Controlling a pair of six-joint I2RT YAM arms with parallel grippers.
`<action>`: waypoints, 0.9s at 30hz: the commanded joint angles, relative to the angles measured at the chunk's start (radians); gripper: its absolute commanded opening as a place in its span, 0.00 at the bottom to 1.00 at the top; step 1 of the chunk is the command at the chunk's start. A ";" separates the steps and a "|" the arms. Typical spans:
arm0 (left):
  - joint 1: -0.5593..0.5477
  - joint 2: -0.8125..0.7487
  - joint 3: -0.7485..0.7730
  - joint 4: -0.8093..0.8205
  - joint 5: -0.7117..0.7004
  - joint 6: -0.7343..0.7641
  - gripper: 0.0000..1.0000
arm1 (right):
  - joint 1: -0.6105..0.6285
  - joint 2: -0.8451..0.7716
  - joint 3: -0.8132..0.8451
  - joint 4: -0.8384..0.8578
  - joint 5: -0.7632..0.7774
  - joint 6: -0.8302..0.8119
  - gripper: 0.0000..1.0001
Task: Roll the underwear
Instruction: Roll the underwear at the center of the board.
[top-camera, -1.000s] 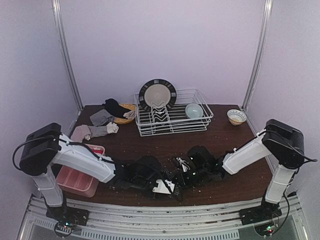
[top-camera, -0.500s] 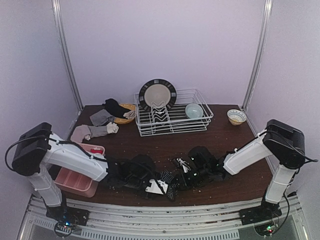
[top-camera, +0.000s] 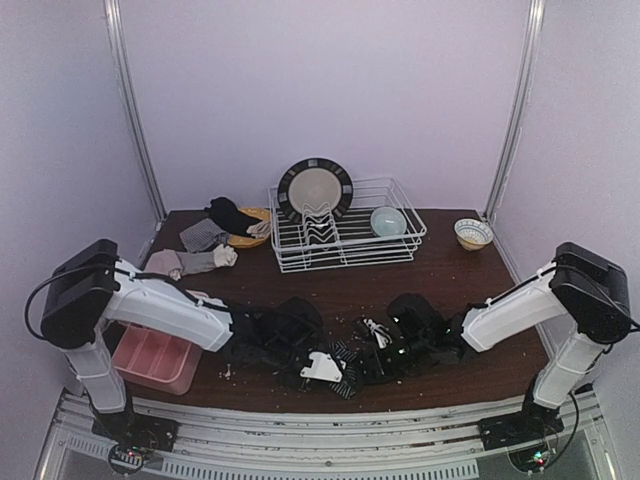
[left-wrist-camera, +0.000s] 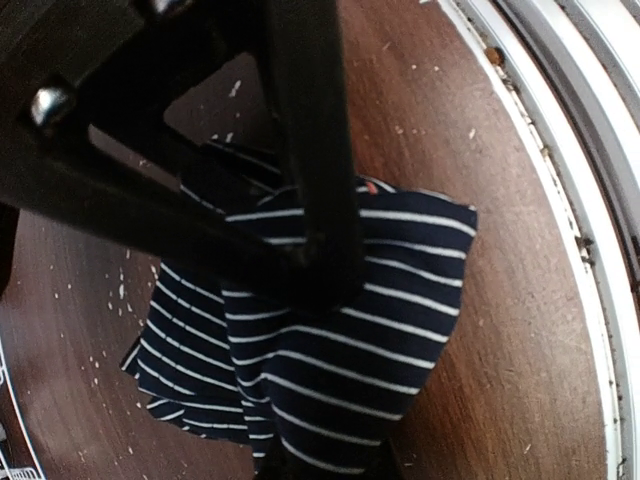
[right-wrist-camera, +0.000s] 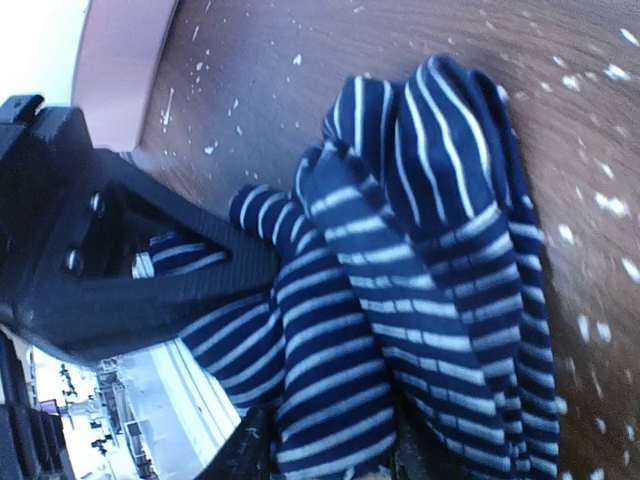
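A navy-and-white striped underwear (top-camera: 349, 361) lies bunched near the table's front edge, between both arms. My left gripper (top-camera: 322, 364) reaches it from the left; in the left wrist view the striped cloth (left-wrist-camera: 330, 350) narrows down into my left gripper (left-wrist-camera: 327, 466), which is shut on it. My right gripper (top-camera: 380, 360) meets it from the right. In the right wrist view my right gripper (right-wrist-camera: 330, 455) is open, and a thick fold of the striped cloth (right-wrist-camera: 440, 250) still lies between its fingers. Black parts of the opposite arm cross each wrist view.
More cloth pieces, grey (top-camera: 203, 235), black (top-camera: 230, 213) and pale (top-camera: 165, 265), lie at the back left by a yellow plate (top-camera: 252, 230). A pink tray (top-camera: 158, 360) sits at the front left. A white dish rack (top-camera: 400, 245) holds a plate (top-camera: 315, 188) and bowl (top-camera: 388, 220). A small bowl (top-camera: 473, 233) stands at the back right.
My left gripper has closed on the striped cloth. My right gripper has opened its fingers, and both arms have shifted slightly to the right.
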 joint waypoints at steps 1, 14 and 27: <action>0.010 0.049 0.028 -0.133 0.055 -0.027 0.00 | 0.006 -0.059 -0.047 -0.178 0.081 -0.011 0.44; 0.057 0.172 0.239 -0.475 0.305 -0.103 0.00 | 0.180 -0.526 -0.165 -0.312 0.602 -0.112 0.50; 0.141 0.377 0.517 -0.806 0.583 -0.126 0.00 | 0.351 -0.682 -0.241 -0.226 0.758 -0.402 0.50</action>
